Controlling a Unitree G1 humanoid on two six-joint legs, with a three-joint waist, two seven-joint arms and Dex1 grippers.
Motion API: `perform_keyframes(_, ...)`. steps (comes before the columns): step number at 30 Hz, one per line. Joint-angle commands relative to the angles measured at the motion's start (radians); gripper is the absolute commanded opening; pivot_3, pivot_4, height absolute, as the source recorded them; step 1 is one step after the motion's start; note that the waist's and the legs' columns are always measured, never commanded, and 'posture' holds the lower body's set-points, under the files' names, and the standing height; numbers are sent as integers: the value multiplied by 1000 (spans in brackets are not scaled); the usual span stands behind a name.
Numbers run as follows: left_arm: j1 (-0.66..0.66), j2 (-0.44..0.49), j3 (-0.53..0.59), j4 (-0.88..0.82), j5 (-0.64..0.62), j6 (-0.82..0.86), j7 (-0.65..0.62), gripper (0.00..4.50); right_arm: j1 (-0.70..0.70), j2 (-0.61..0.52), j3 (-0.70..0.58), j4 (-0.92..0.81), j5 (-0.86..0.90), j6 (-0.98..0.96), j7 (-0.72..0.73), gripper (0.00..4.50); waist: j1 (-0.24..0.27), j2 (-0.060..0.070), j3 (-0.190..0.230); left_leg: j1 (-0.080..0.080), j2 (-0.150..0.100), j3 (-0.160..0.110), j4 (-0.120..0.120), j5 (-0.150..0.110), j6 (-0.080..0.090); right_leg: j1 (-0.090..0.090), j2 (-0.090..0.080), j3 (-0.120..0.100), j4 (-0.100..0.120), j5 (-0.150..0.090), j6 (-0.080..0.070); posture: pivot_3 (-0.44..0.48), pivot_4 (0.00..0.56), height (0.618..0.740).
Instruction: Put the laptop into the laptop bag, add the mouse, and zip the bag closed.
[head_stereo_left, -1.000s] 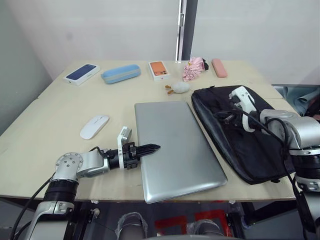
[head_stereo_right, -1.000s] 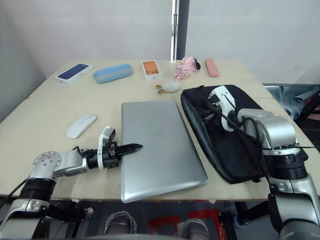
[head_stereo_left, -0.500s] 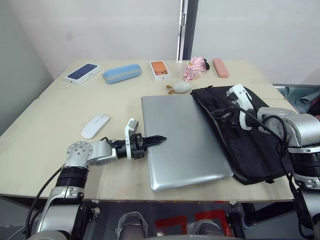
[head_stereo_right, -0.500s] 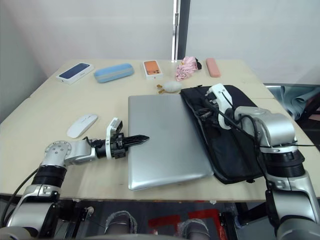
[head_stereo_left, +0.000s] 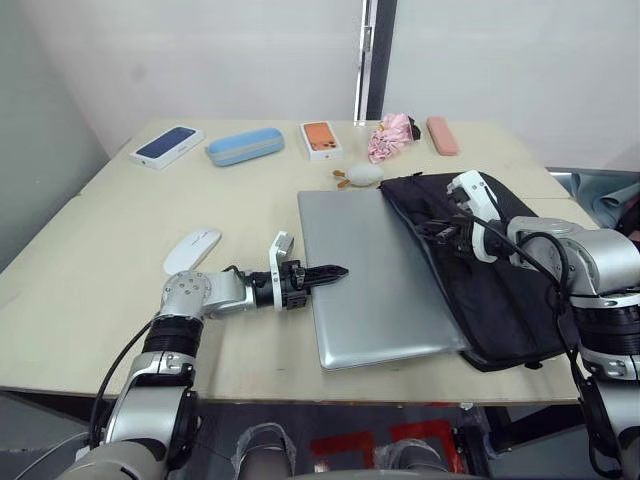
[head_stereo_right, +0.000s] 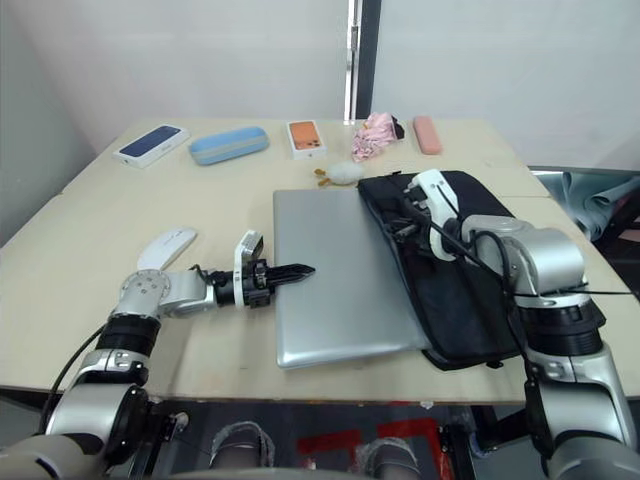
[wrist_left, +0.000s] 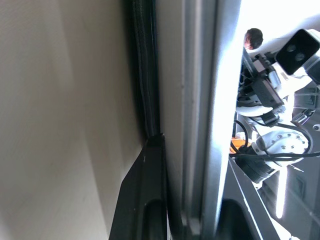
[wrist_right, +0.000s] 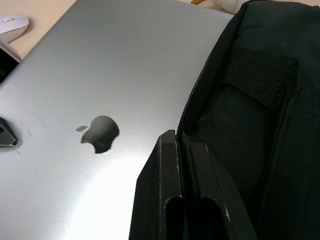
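The silver-grey laptop (head_stereo_left: 385, 275) lies mid-table, its left edge held up off the table and its right edge slipped under the raised zip edge of the black laptop bag (head_stereo_left: 490, 285). My left gripper (head_stereo_left: 335, 271) is shut on the laptop's left edge (wrist_left: 187, 75), one finger on the lid and one beneath. My right gripper (wrist_right: 178, 134) is shut on the bag's near-left zip edge (wrist_right: 200, 95) and holds it up over the lid (wrist_right: 115, 75). The white mouse (head_stereo_left: 192, 250) rests on the table just beyond my left arm, apart from both grippers.
Along the table's far side stand a dark blue phone box (head_stereo_left: 165, 145), a blue case (head_stereo_left: 243, 146), an orange phone box (head_stereo_left: 320, 139), a pink cloth (head_stereo_left: 390, 135) and a pink case (head_stereo_left: 439, 135). A white plush charm (head_stereo_left: 362, 174) lies by the bag's far corner.
My left gripper has slid the laptop rightward, so its right edge went from beside the bag to under the bag's raised edge. The right gripper has kept its hold, barely moving.
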Motion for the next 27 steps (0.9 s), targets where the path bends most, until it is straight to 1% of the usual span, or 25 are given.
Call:
perform_keyframes(1, -65, -48, 42, -13, 11, -30, -97, 310, -18, 17, -53, -51, 37, 17, -18, 44, 0, 0, 0, 0, 0, 0, 0, 0, 0, 0, 0, 0, 0, 0, 0, 0, 150, 740)
perform_keyframes(5, -82, -89, 38, -16, 76, -52, -137, 310, -18, 37, -66, -73, 62, 47, -38, 44, 0, 0, 0, 0, 0, 0, 0, 0, 0, 0, 0, 0, 0, 0, 0, 0, 150, 740)
perform_keyframes(10, -106, -147, 54, 4, 129, -73, -157, 310, -28, 78, -81, -96, 88, 86, -77, 44, 1, 0, 0, 0, 0, 0, 0, 0, 0, 0, 0, 0, 0, 0, 0, 0, 150, 740)
perform_keyframes(14, -116, -189, 73, 19, 164, -92, -156, 310, -30, 97, -91, -112, 104, 109, -101, 44, 1, 0, 0, 0, -1, 0, 0, 0, 0, 0, -1, 0, 0, 0, 0, 0, 150, 740)
perform_keyframes(17, -111, -237, 64, 9, 204, -118, -144, 310, -25, 117, -100, -135, 119, 133, -118, 44, 3, 0, 0, 0, -1, 0, -1, 0, 0, 0, -1, 0, -1, 0, 0, 0, 150, 740)
perform_keyframes(19, -112, -263, 77, 8, 210, -125, -140, 310, -25, 128, -107, -144, 128, 147, -129, 44, 4, 0, 0, 0, -1, 0, -1, 0, 0, 0, -1, 0, -1, 0, 0, 0, 150, 740)
perform_keyframes(27, -109, -340, 82, 3, 271, -160, -140, 310, -20, 159, -139, -190, 165, 213, -160, 44, 11, 1, 0, -1, -1, 0, -3, 0, 1, 0, -2, 0, -4, 0, 1, 0, 150, 740)
